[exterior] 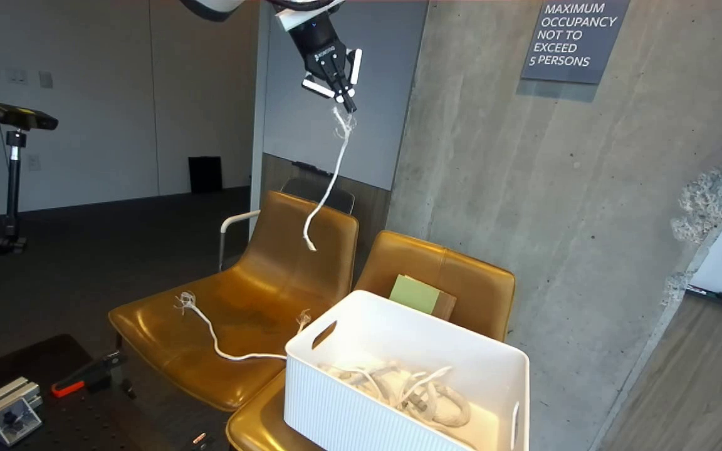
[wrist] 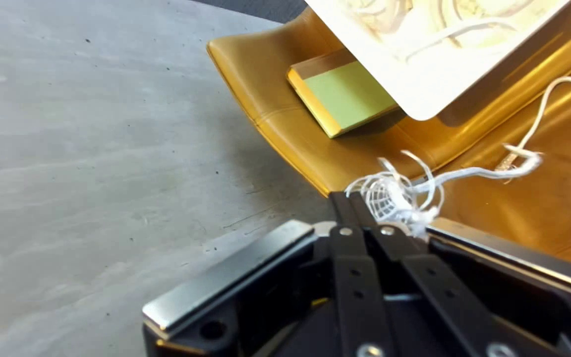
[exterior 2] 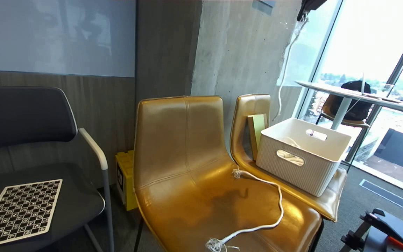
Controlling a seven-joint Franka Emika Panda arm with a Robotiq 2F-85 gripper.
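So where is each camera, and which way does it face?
Exterior view: stands apart, facing concrete wall; arm and end effector show up top.
Exterior view: stands apart, facing chairs and windows; part of the end effector shows.
Wrist view: behind the fingers, which show; looks down at chairs.
All share the bin and hanging rope.

Concrete wall (exterior: 461, 175) — bright windows (exterior 2: 369, 38)

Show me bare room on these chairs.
Bare: the tan leather seat, between its backrest and a loose white rope. Crowded: the next seat, largely under a white ribbed plastic bin. Another white rope hangs from the shut jaws.
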